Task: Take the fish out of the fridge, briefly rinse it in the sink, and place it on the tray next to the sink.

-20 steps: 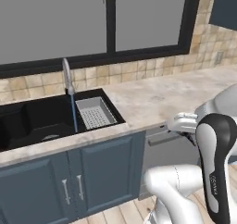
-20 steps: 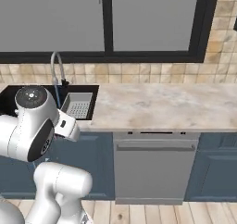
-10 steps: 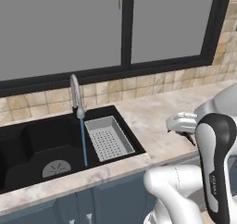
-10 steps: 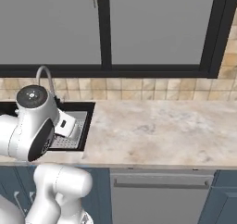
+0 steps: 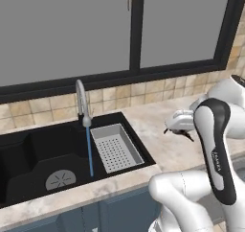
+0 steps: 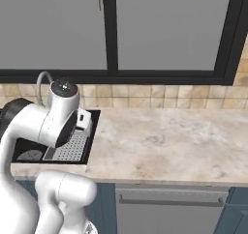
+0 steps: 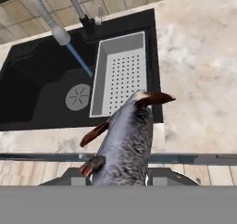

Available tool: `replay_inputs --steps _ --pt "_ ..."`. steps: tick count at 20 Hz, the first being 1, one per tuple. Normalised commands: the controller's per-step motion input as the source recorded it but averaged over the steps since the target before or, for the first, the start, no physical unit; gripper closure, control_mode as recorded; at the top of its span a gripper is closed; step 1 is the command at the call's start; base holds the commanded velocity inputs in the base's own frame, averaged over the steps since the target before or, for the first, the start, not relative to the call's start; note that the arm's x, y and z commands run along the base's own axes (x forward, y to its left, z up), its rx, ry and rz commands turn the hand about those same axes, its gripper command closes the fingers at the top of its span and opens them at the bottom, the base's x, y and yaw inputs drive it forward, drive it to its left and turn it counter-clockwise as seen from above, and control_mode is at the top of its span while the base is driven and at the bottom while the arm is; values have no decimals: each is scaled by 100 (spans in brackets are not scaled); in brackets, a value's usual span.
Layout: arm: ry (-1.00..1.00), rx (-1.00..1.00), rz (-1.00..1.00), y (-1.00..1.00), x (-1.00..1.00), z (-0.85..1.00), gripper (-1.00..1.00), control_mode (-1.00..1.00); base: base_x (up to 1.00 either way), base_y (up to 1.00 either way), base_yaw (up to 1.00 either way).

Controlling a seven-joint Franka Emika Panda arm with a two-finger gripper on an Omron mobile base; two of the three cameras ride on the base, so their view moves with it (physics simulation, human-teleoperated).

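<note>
A dark window ran above a tiled wall and a marble table [image 6: 164, 141]. The tool [image 5: 178, 132] hung over the table's front edge, just right of the sink [image 5: 43, 154], closed on the fish [image 7: 127, 142]. Water streamed from the faucet [image 5: 82, 101] beside the strainer basket [image 5: 116, 147]. Judging by this, the fetching was done; rinsing and placing on the tray remained.
</note>
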Motion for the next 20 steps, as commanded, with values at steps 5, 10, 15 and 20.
replay_inputs --steps 5,10,15,20 --pt "22 2 47 5 67 -25 100 -100 0 0 0" --pt "16 0 39 39 68 -70 100 -100 0 0 0" --pt "2 7 36 46 65 -62 100 -100 0 0 0" --pt "-2 22 5 39 39 -10 100 -100 0 0 0"
